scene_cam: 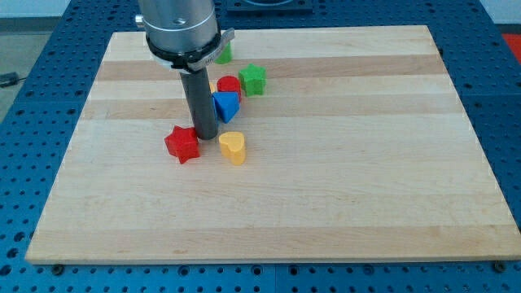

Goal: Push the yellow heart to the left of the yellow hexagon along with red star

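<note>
The yellow heart (233,147) lies left of the board's middle. The red star (182,144) lies just to its left. My tip (205,135) rests on the board between them, slightly above both, touching or nearly touching the red star's right side. The yellow hexagon (212,85) is mostly hidden behind my rod; only a thin yellow sliver shows at the rod's right edge, above the heart.
A blue triangle block (225,106) sits just right of my rod, with a red round block (229,85) behind it. A green star block (253,79) lies right of that. Another green block (223,54) peeks out near the top. The wooden board (326,187) ends in blue pegboard all round.
</note>
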{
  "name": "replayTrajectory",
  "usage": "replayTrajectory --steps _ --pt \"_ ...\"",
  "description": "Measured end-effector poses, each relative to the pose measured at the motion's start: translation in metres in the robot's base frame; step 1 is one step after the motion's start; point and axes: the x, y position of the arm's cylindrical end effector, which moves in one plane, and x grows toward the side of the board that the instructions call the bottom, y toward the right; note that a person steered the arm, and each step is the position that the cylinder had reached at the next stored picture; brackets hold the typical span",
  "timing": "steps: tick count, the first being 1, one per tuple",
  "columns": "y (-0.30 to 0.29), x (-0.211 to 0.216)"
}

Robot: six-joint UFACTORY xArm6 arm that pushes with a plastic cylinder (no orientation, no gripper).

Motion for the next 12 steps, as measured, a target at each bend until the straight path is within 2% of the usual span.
replayTrajectory --steps 2,3,4,6,9,12 --pt "0.075 0.0" --pt "0.106 0.028" --pt "0.104 0.051" --pt "0.049 0.05" --pt "-0.028 0.002" --pt "-0.053 -0.013"
